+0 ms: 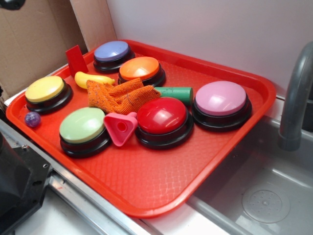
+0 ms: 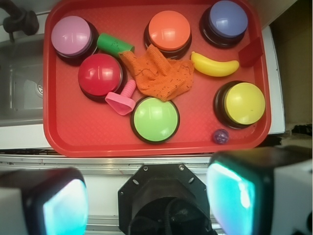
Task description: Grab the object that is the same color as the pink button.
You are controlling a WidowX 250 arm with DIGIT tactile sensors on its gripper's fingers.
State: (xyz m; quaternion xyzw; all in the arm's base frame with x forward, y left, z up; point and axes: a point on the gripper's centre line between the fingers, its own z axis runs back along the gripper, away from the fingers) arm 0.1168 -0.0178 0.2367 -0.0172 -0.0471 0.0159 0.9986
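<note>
tray [image 2: 146, 144]: red plastic, held everything; sat on the table beside a sink [image 1: 274, 196]. Landmark used below: red button. Order runs left to right in the wrist view.
pink button [image 2: 71, 33]: lilac-pink dome on a black base, up-left of the red button, close to it.
green cylinder [image 2: 115, 44]: lay just above the red button, toward the orange cloth.
red button [image 2: 100, 73]: red dome, black base.
object [image 2: 121, 102]: hot-pink triangular block, just below-right of the red button, wedged between it and the green button [image 2: 155, 118]; looked to be touching both, leaning on its side.
orange cloth [image 2: 159, 73]: knitted, crumpled, right of the red button, near the block; touching or not, could not tell.
others: orange button [image 2: 169, 30], banana [image 2: 214, 64], blue-purple button [image 2: 228, 18], yellow button [image 2: 244, 103], purple ball [image 2: 220, 136], all well right of the red button.
tool [image 2: 146, 196]: pads wide apart, holding nothing, hovering off the tray's near edge, well below the red button.
handling (judged): block likely light, stiff, smooth plastic, a bit slippery; not fragile.
grip (judged): pinch across the flat triangular end or its stem where free; buttons crowd both sides, so come straight down.
writing: none readable, no brands or labels seen.
</note>
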